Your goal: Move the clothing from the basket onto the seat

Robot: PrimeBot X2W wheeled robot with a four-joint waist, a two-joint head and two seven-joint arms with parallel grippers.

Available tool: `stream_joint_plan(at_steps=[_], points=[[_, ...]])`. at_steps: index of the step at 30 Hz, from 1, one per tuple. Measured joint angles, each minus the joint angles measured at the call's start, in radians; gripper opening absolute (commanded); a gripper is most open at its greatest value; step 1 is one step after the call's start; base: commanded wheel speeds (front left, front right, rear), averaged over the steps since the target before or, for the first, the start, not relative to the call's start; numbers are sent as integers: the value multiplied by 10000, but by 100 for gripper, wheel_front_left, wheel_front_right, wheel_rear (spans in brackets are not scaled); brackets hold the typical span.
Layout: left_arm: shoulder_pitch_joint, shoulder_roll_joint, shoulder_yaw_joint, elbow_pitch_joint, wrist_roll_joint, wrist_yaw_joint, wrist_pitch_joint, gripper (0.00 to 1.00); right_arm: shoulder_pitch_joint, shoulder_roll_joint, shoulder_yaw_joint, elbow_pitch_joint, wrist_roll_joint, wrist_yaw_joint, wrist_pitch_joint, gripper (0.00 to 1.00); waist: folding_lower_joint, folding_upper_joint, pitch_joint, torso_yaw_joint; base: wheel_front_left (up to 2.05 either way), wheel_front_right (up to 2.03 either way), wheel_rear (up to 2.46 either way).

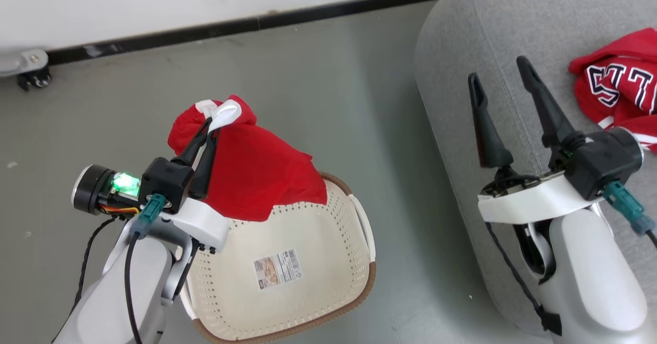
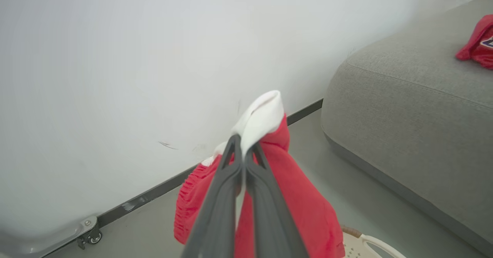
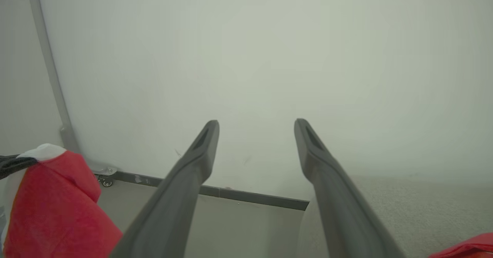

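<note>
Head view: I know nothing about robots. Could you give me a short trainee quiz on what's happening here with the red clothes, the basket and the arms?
1. True or false: the left tool is shut on a red garment hanging over the basket.
2. Fill in: the right tool is ____ and holds nothing.
3. Where does the lettered garment lie? A in the basket; B on the grey seat; C in the right tool.

Key: 1 true; 2 open; 3 B.
</note>
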Motion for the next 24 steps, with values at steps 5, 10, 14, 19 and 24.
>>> stream_joint_plan(at_steps=[5, 10, 14, 19, 24], points=[[133, 50, -2, -211, -190, -215, 0, 0, 184, -180, 368, 293, -10, 0, 0, 100, 0, 0, -523, 163, 0, 0, 0], [175, 113, -36, -412, -280, -431, 12, 0, 221, -466, 838, 470, 36, 0, 31, 100, 0, 0, -1032, 311, 0, 0, 0], [183, 157, -56, -608, -368, -531, 86, 0, 423, -627, 1337, 591, 314, 0, 150, 100, 0, 0, -1422, 419, 0, 0, 0], [206, 217, -63, -763, -481, -784, 301, 0, 544, -878, 1879, 665, 734, 0, 357, 100, 0, 0, -1880, 538, 0, 0, 0], [221, 215, -77, -1005, -788, -997, 493, 0, 637, -1160, 2527, 725, 1223, 0, 639, 100, 0, 0, -2301, 632, 0, 0, 0]])
